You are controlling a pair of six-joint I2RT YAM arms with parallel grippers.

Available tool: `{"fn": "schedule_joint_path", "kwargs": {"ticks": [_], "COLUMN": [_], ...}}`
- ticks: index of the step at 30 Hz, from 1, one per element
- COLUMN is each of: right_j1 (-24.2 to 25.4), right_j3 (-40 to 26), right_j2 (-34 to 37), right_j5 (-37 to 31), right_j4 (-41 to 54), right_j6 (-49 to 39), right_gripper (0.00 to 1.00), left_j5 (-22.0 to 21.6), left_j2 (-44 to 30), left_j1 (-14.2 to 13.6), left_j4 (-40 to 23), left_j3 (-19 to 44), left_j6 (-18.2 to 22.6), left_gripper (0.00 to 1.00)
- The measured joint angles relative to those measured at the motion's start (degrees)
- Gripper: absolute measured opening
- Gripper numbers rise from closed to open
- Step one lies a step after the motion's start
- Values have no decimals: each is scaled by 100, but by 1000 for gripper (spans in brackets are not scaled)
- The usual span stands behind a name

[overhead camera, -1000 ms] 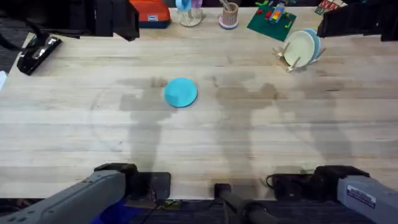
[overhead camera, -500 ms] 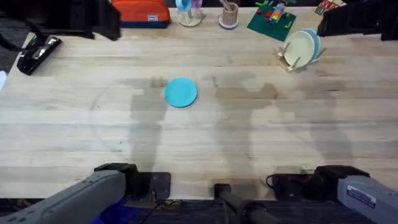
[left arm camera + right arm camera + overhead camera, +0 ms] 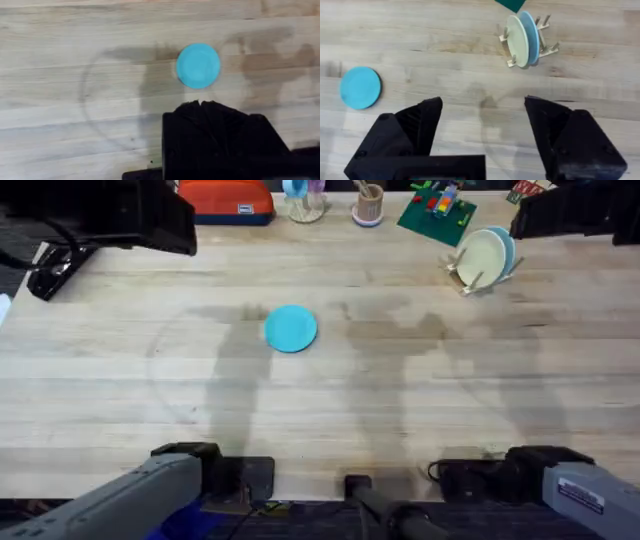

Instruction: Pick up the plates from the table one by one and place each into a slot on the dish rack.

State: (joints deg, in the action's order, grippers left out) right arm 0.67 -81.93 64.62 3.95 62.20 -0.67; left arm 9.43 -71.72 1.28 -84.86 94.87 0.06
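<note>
Left gripper [image 3: 200,103] now farther left, closed, empty, above table; right gripper [image 3: 482,117] wide open, empty; no legible writing.

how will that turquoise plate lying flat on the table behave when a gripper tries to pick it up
The turquoise plate looks thin, so it is probably light and stiff. It lies flat on the table, so fingers may struggle to get under its rim, and it could slide on the smooth wood. Being round, it might roll if dropped on edge.

Orange case [image 3: 226,200], pen cup [image 3: 368,205], green brick baseplate [image 3: 437,214], black stapler [image 3: 52,272].
</note>
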Motion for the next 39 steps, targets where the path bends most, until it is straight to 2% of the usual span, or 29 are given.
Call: {"fn": "schedule_joint_path", "kwargs": {"ticks": [6, 10, 14, 25, 32, 33, 39], "right_j1": [0, 0, 0, 0, 0, 0, 0], "right_j3": [0, 0, 0, 0, 0, 0, 0], "right_j2": [0, 0, 0, 0, 0, 0, 0], "right_j5": [0, 0, 0, 0, 0, 0, 0], "right_j4": [0, 2, 0, 2, 2, 1, 2], "right_j6": [0, 2, 0, 0, 1, 0, 0], "right_gripper": [995, 995, 994, 993, 994, 993, 993], "left_j5": [892, 1418, 1880, 2590, 2768, 2873, 2993], "left_j2": [0, 0, -49, -425, -988, -1947, -2286], "left_j1": [443, 719, 875, 920, 920, 920, 920], "left_j4": [81, 283, 609, 1580, 1802, 1966, 2165], "left_j3": [-151, -585, -1128, -2518, -2818, -2828, -2830], "left_j6": [239, 381, 479, 562, 679, 950, 1073], "left_gripper": [42, 42, 42, 42, 41, 41, 41]}}
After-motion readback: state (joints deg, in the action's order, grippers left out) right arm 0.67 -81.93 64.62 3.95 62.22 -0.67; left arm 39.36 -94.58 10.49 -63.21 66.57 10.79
